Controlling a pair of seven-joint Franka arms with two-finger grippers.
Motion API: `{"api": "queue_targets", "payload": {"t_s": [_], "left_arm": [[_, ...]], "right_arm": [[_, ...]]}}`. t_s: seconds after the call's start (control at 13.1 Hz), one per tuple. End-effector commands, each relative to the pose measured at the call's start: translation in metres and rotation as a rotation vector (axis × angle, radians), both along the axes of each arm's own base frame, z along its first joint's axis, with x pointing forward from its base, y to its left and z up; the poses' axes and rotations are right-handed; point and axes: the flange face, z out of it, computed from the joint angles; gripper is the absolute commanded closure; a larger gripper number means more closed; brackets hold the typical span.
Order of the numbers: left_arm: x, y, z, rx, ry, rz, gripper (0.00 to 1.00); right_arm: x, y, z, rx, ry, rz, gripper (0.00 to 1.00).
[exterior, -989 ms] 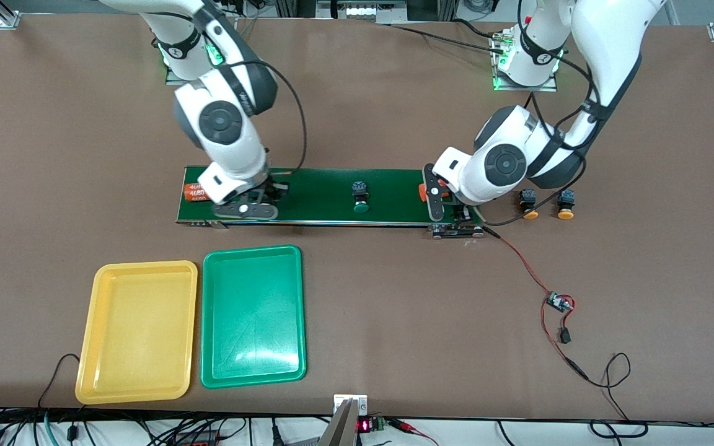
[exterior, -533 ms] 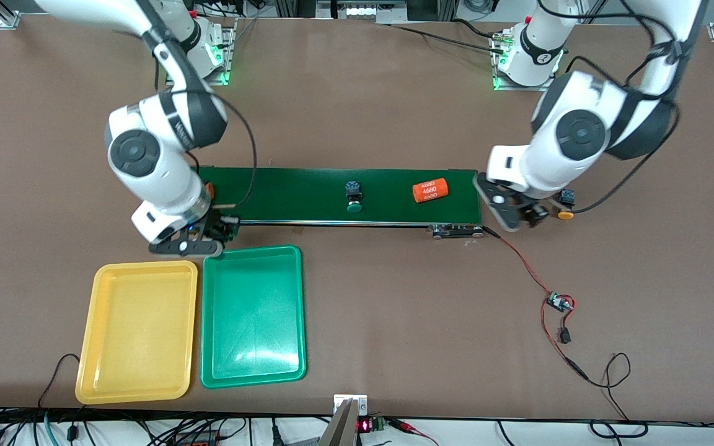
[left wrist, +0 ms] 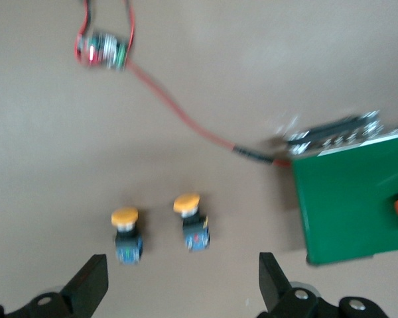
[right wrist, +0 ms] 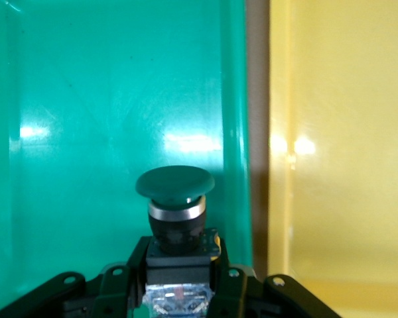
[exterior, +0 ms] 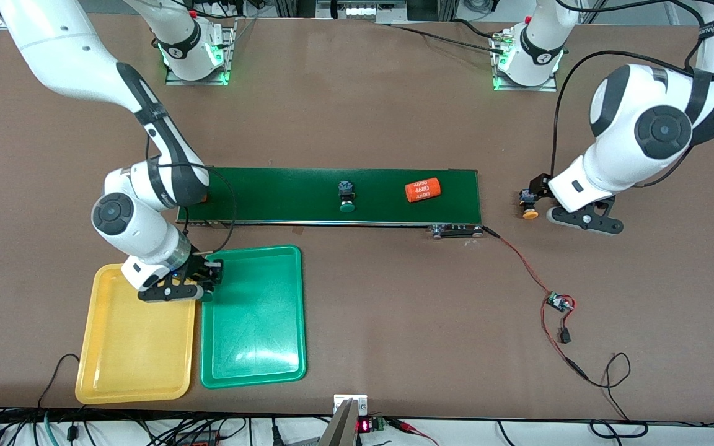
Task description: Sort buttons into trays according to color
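Observation:
My right gripper (exterior: 206,285) is shut on a green-capped button (right wrist: 176,202), its fingers (right wrist: 123,278) clamping the black body. It hangs over the green tray (exterior: 251,347), by the rim beside the yellow tray (exterior: 137,371). A second green-capped button (exterior: 346,197) lies on the dark-green belt (exterior: 282,192). My left gripper (left wrist: 182,285) is open, well above the table past the belt's end toward the left arm. Two yellow-capped buttons (left wrist: 126,232) (left wrist: 192,222) lie just ahead of its fingertips. The front view shows only one of them (exterior: 528,204); the arm hides the other.
An orange cylinder (exterior: 423,190) lies on the belt toward the left arm's end. A red wire (exterior: 521,263) runs from the belt's motor end (exterior: 456,231) to a small circuit board (exterior: 558,302) on the table, nearer the front camera.
My right arm has carried the green-capped button off the belt to over the green tray. My left arm swung from the belt's end out to the yellow-capped buttons. The belt's button shifted toward the right arm.

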Motion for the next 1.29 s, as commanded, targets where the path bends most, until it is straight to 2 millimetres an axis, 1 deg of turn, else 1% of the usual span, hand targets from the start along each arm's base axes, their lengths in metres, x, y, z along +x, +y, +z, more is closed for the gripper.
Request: {"api": "queue_targets", "payload": {"t_s": [0.0, 0.08, 0.15, 0.23, 0.3, 0.38, 0.46, 0.53, 0.61, 0.68, 0.76, 0.84, 0.91, 0.99, 1.07, 1.14, 1.22], "left_arm": [[-0.009, -0.001, -0.057, 0.016, 0.129, 0.047, 0.00], [-0.014, 0.005, -0.079, 0.021, 0.167, 0.055, 0.00], [-0.019, 0.008, -0.096, 0.019, 0.166, 0.060, 0.00], [-0.028, 0.011, -0.113, 0.015, 0.162, 0.063, 0.00], [-0.038, 0.011, -0.130, 0.008, 0.136, 0.062, 0.00], [-0.048, 0.014, -0.150, -0.006, 0.085, 0.065, 0.00], [-0.058, 0.019, -0.168, -0.017, 0.044, 0.070, 0.00], [-0.063, 0.021, -0.178, -0.019, 0.042, 0.074, 0.00], [-0.065, 0.020, -0.181, -0.019, 0.047, 0.073, 0.00], [-0.070, 0.021, -0.189, -0.018, 0.060, 0.072, 0.00], [-0.073, 0.021, -0.201, -0.019, 0.071, 0.074, 0.00], [-0.078, 0.023, -0.212, -0.021, 0.076, 0.077, 0.00], [-0.078, 0.025, -0.216, -0.026, 0.058, 0.081, 0.00], [-0.079, 0.026, -0.219, -0.029, 0.054, 0.082, 0.06], [-0.080, 0.026, -0.222, -0.029, 0.057, 0.082, 0.26], [-0.079, 0.026, -0.222, -0.029, 0.057, 0.083, 0.43], [-0.078, 0.027, -0.221, -0.029, 0.056, 0.084, 0.58]], "right_arm": [[0.008, 0.021, -0.014, 0.030, -0.034, 0.033, 0.99], [0.005, 0.027, -0.024, 0.032, -0.024, 0.036, 0.99], [0.001, 0.038, -0.035, 0.033, -0.013, 0.047, 0.99], [-0.001, 0.048, -0.041, 0.039, -0.023, 0.062, 0.98], [-0.001, 0.049, -0.048, 0.046, -0.036, 0.065, 0.91], [-0.002, 0.049, -0.053, 0.048, -0.036, 0.066, 0.81], [-0.002, 0.049, -0.055, 0.050, -0.032, 0.062, 0.62], [-0.002, 0.049, -0.055, 0.049, -0.032, 0.063, 0.49], [-0.002, 0.049, -0.054, 0.049, -0.034, 0.061, 0.26], [-0.002, 0.047, -0.053, 0.048, -0.034, 0.059, 0.10], [-0.001, 0.044, -0.052, 0.044, -0.028, 0.054, 0.00], [-0.003, 0.042, -0.053, 0.040, -0.021, 0.052, 0.00], [-0.002, 0.034, -0.044, 0.026, -0.008, 0.044, 0.00], [-0.002, 0.032, -0.035, 0.011, 0.012, 0.045, 0.00], [-0.001, 0.030, -0.022, 0.004, 0.012, 0.045, 0.00], [-0.001, 0.030, -0.010, -0.004, 0.014, 0.046, 0.00], [-0.001, 0.029, -0.002, -0.008, 0.013, 0.047, 0.00]]}}
